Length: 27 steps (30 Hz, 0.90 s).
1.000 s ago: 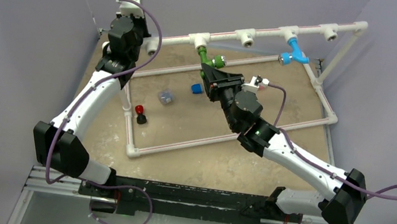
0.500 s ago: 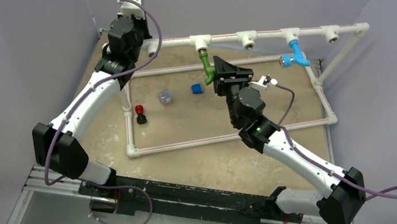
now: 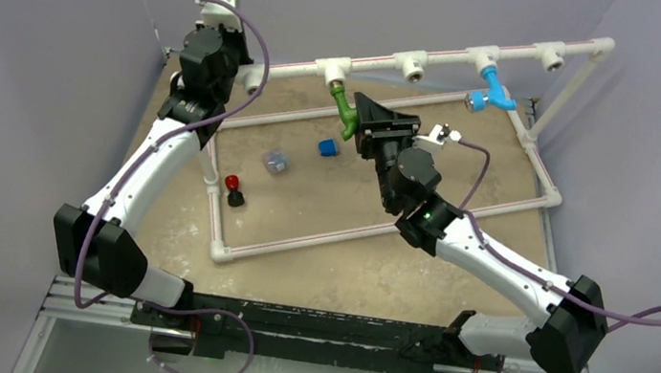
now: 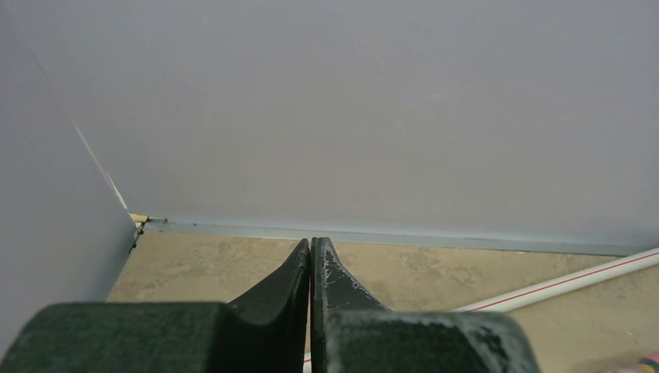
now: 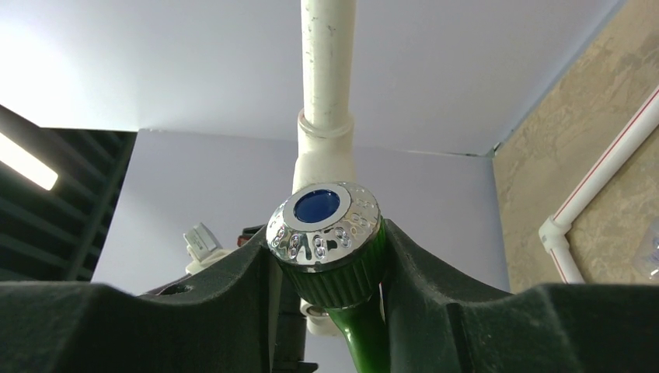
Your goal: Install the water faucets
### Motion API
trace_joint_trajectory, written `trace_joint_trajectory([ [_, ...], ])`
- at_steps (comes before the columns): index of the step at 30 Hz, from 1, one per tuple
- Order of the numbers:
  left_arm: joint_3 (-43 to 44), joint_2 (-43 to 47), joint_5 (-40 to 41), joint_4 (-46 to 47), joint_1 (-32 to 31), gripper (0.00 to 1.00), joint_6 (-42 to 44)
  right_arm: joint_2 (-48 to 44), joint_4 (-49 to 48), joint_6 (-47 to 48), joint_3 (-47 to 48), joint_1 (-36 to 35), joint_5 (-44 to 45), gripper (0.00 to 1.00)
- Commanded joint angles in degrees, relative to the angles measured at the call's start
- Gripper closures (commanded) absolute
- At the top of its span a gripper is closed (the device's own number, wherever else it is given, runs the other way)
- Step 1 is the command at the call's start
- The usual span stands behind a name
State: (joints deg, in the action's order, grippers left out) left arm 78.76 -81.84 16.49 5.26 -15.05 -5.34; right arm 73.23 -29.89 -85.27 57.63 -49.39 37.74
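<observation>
The green water faucet [image 3: 347, 112] hangs from a T-fitting [image 3: 333, 69] of the raised white pipe rail [image 3: 450, 56]. Its spout bends down toward my right gripper [image 3: 360, 123]. In the right wrist view the faucet's silvery-capped knob [image 5: 325, 221] sits between the fingers [image 5: 233, 287], and both press on its ribbed green collar. The light blue faucet [image 3: 495, 88] hangs from a fitting farther right on the rail. My left gripper [image 4: 311, 244] is shut and empty, facing the back wall near the rear left corner.
A white pipe frame [image 3: 370, 225] lies flat on the tan board. Inside it are a small blue block [image 3: 328, 148], a clear bluish piece [image 3: 277, 161], a red-topped piece [image 3: 232, 181] and a black piece [image 3: 235, 198]. Three rail fittings [image 3: 411, 63] stand open.
The green faucet's mouth pointed down a second ago and still does. My right gripper shifted a little sideways and turned slightly, then settled. The left arm has not moved.
</observation>
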Motion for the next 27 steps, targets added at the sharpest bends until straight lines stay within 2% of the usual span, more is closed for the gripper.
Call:
trace_joint_trajectory([
  [1, -3.8, -4.5, -4.5, -13.1, -0.9, 1.0, -0.8, 0.2, -5.5, 2.5, 1.0, 0.0, 1.2, 1.0],
  [6, -3.8, -4.5, -4.5, -13.1, -0.9, 1.0, -0.9, -0.4, -4.8, 8.0, 0.8, 0.0, 1.2, 1.0],
  [12, -2.5, -4.8, -4.3, -13.7, -0.9, 1.0, -1.2, -3.9, -6.5, 19.7, -3.1, 0.1, -5.9, 1.0],
  [18, 2.3, -6.5, -2.2, -15.0, -0.9, 0.86, -1.7, -9.8, -4.8, 27.8, -6.9, 0.0, -8.1, 1.0],
  [27, 16.7, -11.5, 0.6, -15.0, -0.9, 0.78, 0.9, -17.9, -1.9, 39.6, -9.0, 0.1, -12.1, 1.0],
])
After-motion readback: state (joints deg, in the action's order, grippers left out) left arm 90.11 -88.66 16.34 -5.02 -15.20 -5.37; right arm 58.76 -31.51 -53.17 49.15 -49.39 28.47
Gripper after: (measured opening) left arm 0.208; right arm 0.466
